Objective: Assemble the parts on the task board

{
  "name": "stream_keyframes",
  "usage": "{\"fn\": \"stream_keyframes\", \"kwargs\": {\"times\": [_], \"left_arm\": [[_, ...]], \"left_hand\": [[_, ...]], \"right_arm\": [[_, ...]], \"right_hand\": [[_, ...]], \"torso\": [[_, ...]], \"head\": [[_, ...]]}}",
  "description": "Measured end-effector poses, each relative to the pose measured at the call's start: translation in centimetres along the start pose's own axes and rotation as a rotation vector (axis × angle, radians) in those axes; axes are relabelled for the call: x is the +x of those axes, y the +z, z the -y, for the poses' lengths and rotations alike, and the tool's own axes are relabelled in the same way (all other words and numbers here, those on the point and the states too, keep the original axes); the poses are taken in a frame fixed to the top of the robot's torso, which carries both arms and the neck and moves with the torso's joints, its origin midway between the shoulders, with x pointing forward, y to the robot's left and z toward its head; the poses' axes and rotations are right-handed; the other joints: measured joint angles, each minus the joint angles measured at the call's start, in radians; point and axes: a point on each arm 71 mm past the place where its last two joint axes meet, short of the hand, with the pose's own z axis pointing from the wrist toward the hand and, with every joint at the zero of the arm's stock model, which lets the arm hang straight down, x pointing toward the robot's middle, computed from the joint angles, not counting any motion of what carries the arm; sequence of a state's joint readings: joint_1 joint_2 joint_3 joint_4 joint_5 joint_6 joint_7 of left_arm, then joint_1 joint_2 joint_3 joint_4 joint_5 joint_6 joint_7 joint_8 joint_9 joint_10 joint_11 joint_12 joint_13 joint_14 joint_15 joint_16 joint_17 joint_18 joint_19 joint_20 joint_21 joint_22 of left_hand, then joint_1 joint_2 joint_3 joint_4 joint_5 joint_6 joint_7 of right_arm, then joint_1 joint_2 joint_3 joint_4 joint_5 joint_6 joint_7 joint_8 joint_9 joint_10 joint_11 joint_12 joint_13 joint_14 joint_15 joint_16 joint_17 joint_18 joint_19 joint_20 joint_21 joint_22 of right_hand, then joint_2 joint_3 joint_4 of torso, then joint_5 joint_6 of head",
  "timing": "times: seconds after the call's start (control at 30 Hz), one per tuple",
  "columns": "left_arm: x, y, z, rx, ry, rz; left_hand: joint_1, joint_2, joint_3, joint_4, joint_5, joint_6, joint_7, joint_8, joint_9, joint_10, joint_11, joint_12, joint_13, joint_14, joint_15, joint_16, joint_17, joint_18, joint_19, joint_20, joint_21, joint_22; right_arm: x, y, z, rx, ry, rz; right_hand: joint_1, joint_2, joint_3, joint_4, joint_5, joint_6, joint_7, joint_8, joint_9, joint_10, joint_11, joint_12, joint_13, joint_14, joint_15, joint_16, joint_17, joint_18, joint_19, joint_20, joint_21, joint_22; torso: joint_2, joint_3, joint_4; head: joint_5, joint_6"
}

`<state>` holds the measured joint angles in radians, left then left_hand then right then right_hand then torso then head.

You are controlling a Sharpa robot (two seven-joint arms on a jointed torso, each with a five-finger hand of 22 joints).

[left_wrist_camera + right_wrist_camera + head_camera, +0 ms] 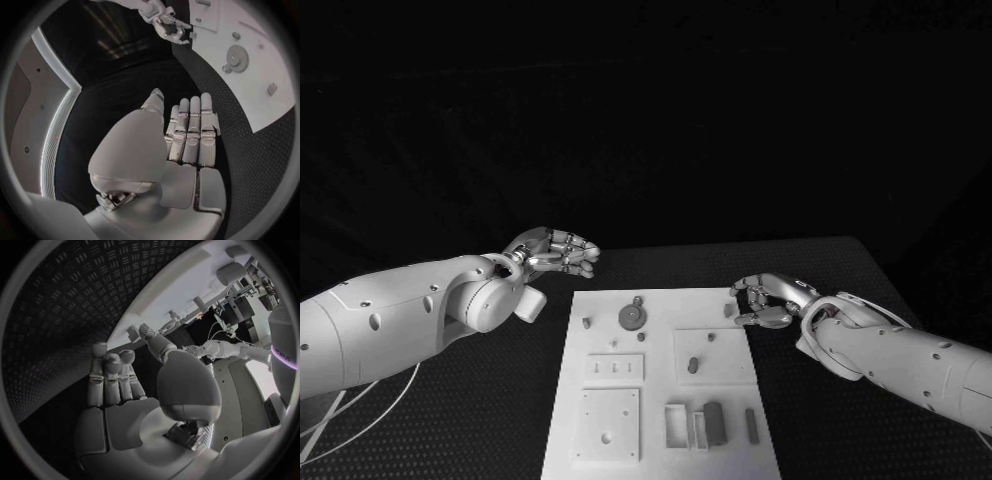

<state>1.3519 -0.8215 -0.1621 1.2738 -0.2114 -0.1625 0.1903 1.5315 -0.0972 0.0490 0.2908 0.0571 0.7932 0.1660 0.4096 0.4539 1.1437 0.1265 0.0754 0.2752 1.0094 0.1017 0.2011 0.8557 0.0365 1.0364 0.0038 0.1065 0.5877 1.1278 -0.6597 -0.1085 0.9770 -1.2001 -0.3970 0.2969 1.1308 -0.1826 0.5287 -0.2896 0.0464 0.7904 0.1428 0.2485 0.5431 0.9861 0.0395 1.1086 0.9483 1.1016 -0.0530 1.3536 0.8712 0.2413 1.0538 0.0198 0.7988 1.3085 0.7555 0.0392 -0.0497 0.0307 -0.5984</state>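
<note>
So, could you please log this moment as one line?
left hand: empty, beside task board | right hand: empty, at board's edge | parts: on board

The task board [661, 400] runs off the head view's bottom edge, so its near end is cut away. The small parts [714, 422] on it are too small to tell whether they lie loose or stand seated. The right hand [764, 302] covers the board's right edge; whether its fingertips touch the board or pinch a part cannot be told. In the left wrist view, the palm [134, 155] hides the table beneath.
</note>
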Motion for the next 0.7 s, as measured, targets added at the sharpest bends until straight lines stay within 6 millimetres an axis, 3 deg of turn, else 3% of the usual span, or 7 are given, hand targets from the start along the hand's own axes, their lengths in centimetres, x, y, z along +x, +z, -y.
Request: {"fn": "stream_keyframes", "kwargs": {"times": [0.17,0.43,0.7], "left_arm": [[0.0,-0.1,0.0,0.0,-0.001,-0.001],[0.2,-0.1,0.0,0.001,-0.001,-0.005],[0.2,-0.1,0.1,0.001,-0.002,-0.007]], "left_hand": [[0.0,0.0,0.0,0.0,0.0,0.0,0.0,0.0,0.0,0.0,0.0,0.0,0.0,0.0,0.0,0.0,0.0,0.0,0.0,0.0,0.0,0.0],[0.0,0.0,0.0,0.0,0.0,0.0,0.0,0.0,0.0,0.0,0.0,0.0,0.0,0.0,0.0,0.0,0.001,0.003,0.0,0.0,0.0,0.001],[0.0,0.0,0.0,0.0,0.0,0.0,0.0,0.0,0.001,0.0,0.0,0.0,0.001,0.003,0.003,0.0,0.001,0.01,0.0,0.0,0.0,0.001]], "right_arm": [[0.3,0.0,0.2,0.005,0.002,-0.002],[0.7,0.3,0.1,0.008,0.014,-0.005],[1.3,0.5,0.0,0.011,0.023,-0.01]], "right_hand": [[-0.005,0.006,0.0,0.0,0.0,0.0,0.0,0.0,0.002,0.0,0.0,0.003,0.0,0.0,0.0,0.0,0.0,0.001,0.003,0.003,0.0,0.0],[-0.02,0.052,-0.007,0.001,0.0,0.007,-0.007,0.026,0.016,0.0,0.0,0.011,-0.005,0.0,0.0,0.012,0.001,0.004,0.003,0.003,0.0,0.0],[-0.025,0.057,-0.008,0.003,0.0,0.007,-0.007,0.026,0.018,0.0,0.0,0.011,-0.005,0.0,-0.007,0.012,0.001,0.006,0.007,0.007,0.0,0.0]], "torso": [[0.0,0.0005,-0.0009],[0.0,0.0006,0.0001],[0.0,0.0017,0.0008]], "head": [[0.002,-0.002],[0.004,-0.007],[0.008,-0.01]]}}
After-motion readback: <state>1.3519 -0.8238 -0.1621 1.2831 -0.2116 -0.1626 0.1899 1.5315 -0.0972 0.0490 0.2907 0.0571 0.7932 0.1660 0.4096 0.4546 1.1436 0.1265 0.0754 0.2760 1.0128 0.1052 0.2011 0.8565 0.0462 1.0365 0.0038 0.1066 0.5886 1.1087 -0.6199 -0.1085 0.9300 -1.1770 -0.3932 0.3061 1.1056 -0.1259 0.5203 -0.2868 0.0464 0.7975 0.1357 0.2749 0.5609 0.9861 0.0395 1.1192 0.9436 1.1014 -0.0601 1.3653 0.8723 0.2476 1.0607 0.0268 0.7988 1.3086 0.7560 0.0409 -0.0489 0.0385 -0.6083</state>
